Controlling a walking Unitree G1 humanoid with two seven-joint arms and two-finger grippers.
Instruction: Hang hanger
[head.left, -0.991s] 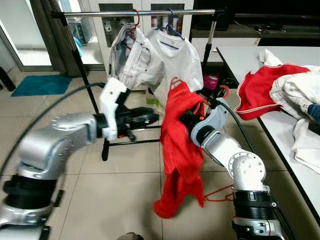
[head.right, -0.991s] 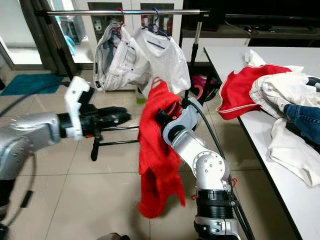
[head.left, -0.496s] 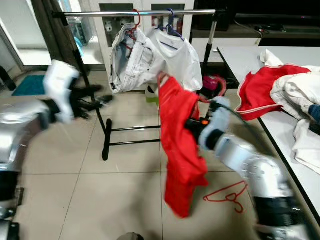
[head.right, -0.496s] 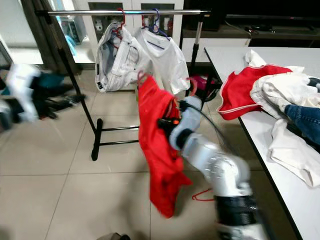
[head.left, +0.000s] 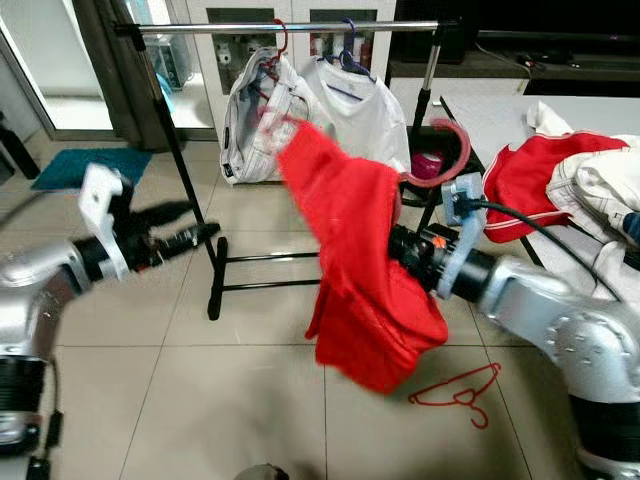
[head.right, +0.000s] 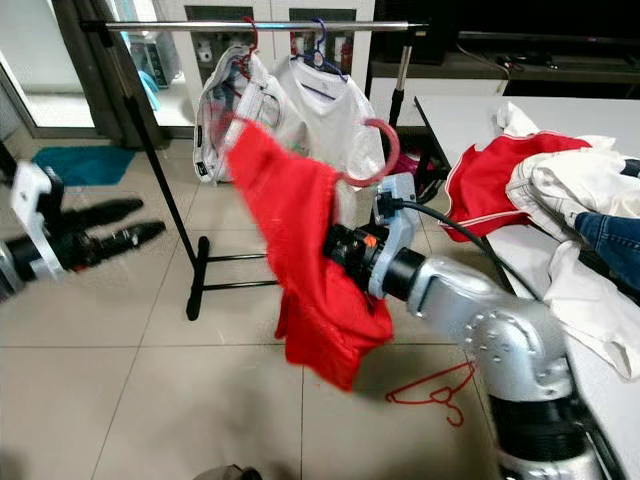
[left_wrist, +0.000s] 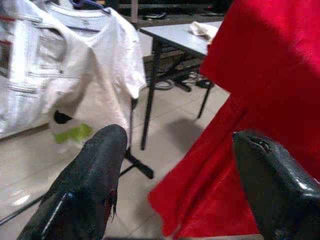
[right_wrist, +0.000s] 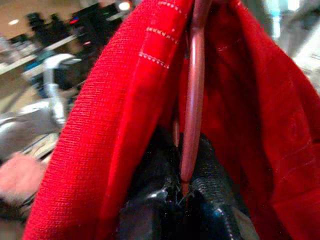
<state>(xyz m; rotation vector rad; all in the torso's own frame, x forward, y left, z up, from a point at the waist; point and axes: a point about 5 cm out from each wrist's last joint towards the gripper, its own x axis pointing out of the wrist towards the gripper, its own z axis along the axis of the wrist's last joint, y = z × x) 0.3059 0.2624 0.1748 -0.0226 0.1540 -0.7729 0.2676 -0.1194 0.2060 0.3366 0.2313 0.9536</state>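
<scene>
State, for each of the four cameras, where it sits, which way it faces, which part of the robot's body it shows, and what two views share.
Left eye view: head, down-forward at clothes rack; both arms.
Right eye view: head, same scene; right gripper behind red garment.
Left wrist view: left wrist, along open fingers of the left gripper toward white T-shirt.
Right wrist view: right wrist, along fingers shut on red hanger.
Shared: red garment, in all four.
</scene>
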